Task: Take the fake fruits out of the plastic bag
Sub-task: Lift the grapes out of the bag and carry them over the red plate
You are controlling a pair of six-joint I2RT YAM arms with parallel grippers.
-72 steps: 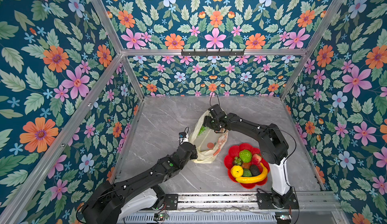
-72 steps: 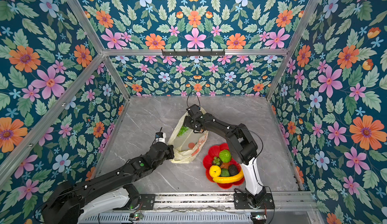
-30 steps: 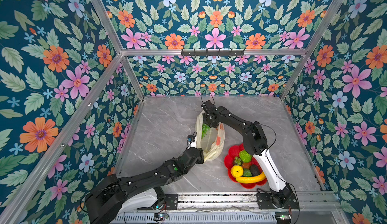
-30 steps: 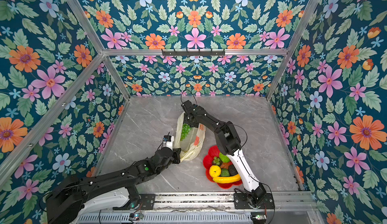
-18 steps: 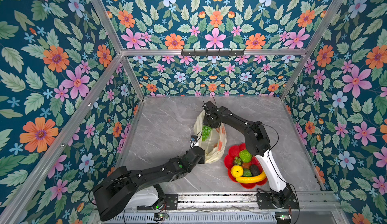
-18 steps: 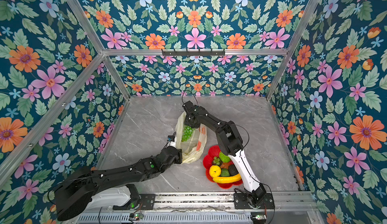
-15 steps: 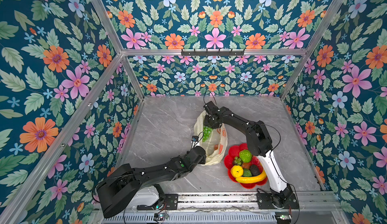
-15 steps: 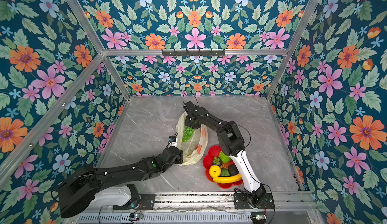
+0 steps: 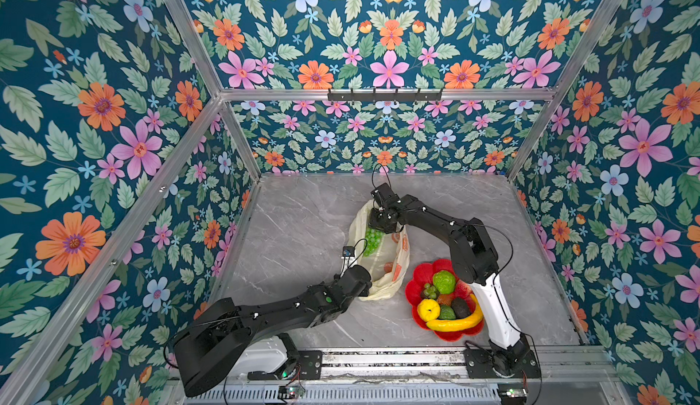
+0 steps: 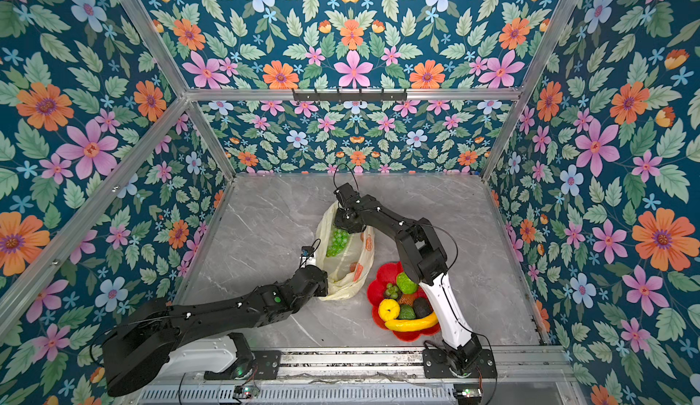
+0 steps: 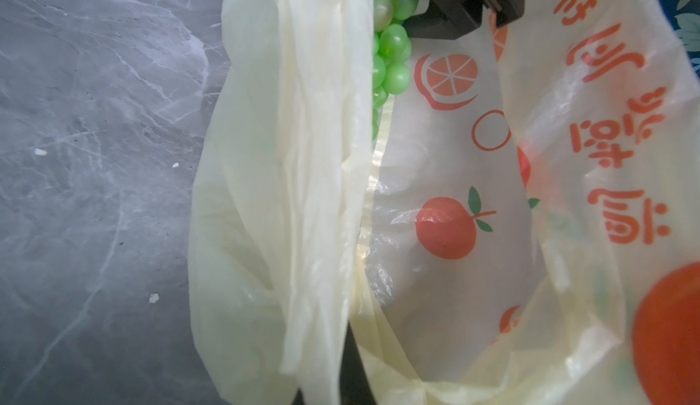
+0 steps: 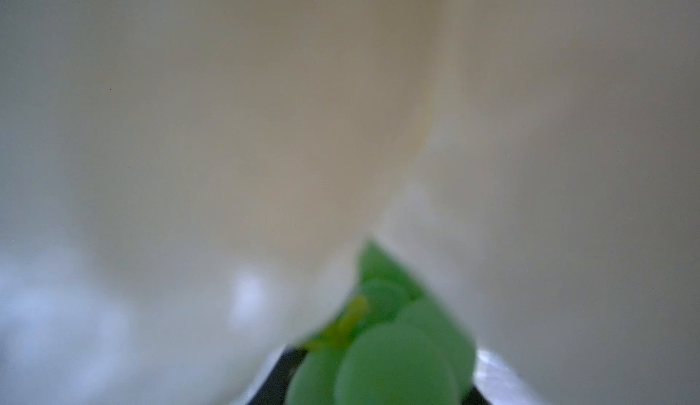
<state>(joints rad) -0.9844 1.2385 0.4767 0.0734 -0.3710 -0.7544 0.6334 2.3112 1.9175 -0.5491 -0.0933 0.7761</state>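
The pale-yellow plastic bag (image 9: 386,266) (image 10: 350,266) lies mid-table, its mouth open upward. My right gripper (image 9: 380,229) (image 12: 378,376) reaches into that mouth and is shut on the green grape bunch (image 9: 373,241) (image 10: 337,242) (image 11: 394,58) (image 12: 394,365). Its fingertips are hidden under the hand itself in both top views. My left gripper (image 11: 350,376) is shut on a fold of the bag's near edge; in a top view the left gripper (image 9: 365,289) sits under its own wrist. Other fake fruits fill the red dish (image 9: 413,283).
The red flower-shaped dish (image 10: 373,289) stands right of the bag, against the right arm's white base link. It holds a banana (image 9: 454,323), a lemon (image 9: 428,309), a lime-green bumpy fruit (image 9: 444,282) and an avocado (image 9: 460,307). Floral walls enclose three sides of the table.
The right gripper's jaws have closed on the grape bunch inside the bag mouth. The left arm has swung lower and kept its hold on the bag's edge.
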